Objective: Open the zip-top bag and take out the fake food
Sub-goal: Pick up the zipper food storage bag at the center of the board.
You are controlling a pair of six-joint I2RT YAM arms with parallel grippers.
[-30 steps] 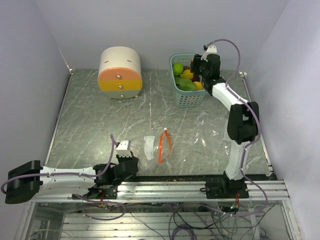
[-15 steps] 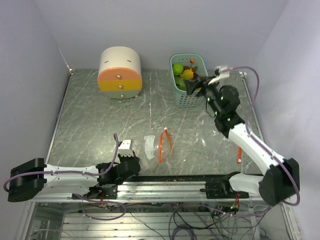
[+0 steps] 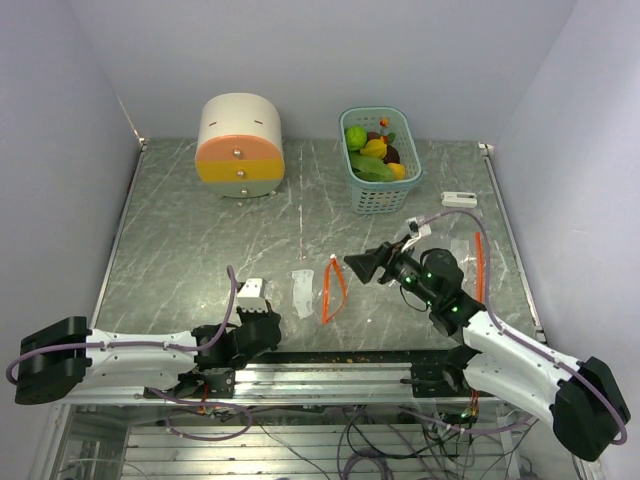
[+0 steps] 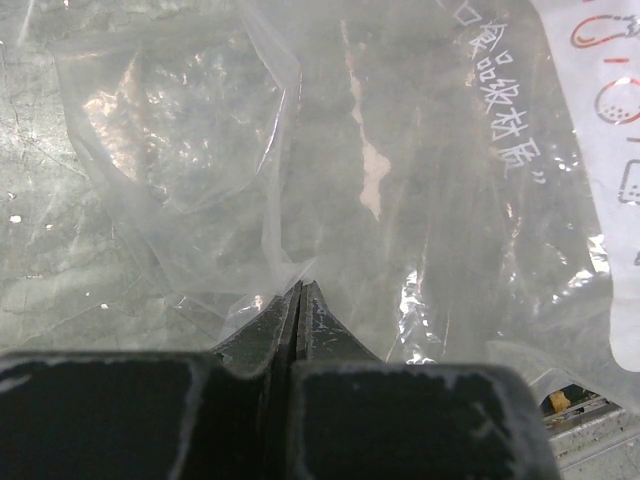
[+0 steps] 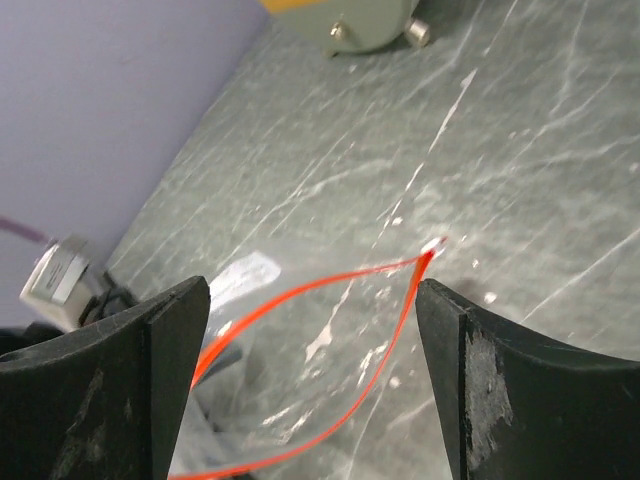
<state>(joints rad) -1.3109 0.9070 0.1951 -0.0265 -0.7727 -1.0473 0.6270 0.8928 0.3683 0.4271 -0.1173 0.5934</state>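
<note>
bag on the surface, fake food over in the basket

from the top camera, the clear zip-top bag with the orange zip strip [image 3: 318, 296] lies on the grey marbled surface [image 3: 200, 240] around 6 o'clock, close to the near edge. the left jaws are at the bag's 8 o'clock corner, pressed together. the left wrist cam shows the clear film creasing right into their tips, so they're pinching the bag's edge. the right jaws sit at the bag's 2 o'clock side, spread wide and holding nothing. from the right wrist cam the orange strip curves in an open loop straight ahead, framed by the two fingers and touching neither. the fake food [image 3: 372, 158], small plastic fruit and veg (lime green, yellow, orange, dark red, a flat green leafy bit), is piled in the teal plastic basket [image 3: 380, 200] at 1 o'clock, well apart from the bag. the round cream-and-orange drawer box [image 3: 240, 145] stands at 11 o'clock. can't tell if anything is inside the bag.
</note>
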